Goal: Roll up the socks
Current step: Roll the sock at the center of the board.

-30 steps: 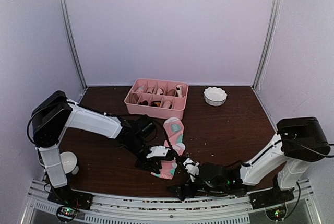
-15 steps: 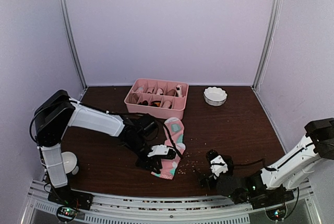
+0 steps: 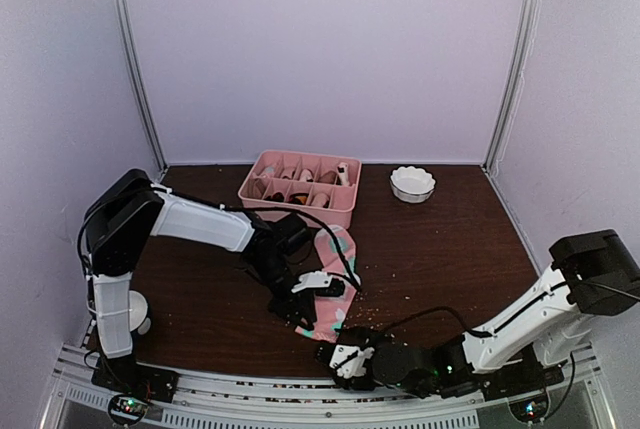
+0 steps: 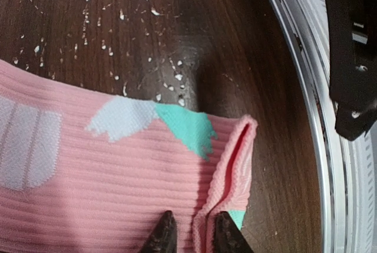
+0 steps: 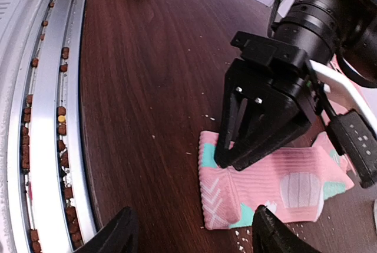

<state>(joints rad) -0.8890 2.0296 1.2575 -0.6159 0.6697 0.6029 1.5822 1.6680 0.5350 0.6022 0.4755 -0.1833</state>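
I see the pink sock [image 3: 340, 254] lying flat on the dark wood surface [image 3: 440, 249], at about 6 o'clock from the pink tray [image 3: 300, 189], with its length running roughly from 12 down to 6 toward the front rail. Through the left wrist camera the sock [image 4: 88, 164] is ribbed pink knit with a white patch meeting a teal one. Its edge toward 3 o'clock is doubled over into a narrow raised fold. The left jaws are clenched on that fold, with pink fabric pinched between the two dark tips. In the right wrist view the sock [image 5: 283, 188] shows a teal corner and a pale grey-white block, and the left arm stands on it. The right jaws are part open and closing, with the sock's near end showing between the tips. Pale crumbs [image 4: 118, 14] are scattered around.
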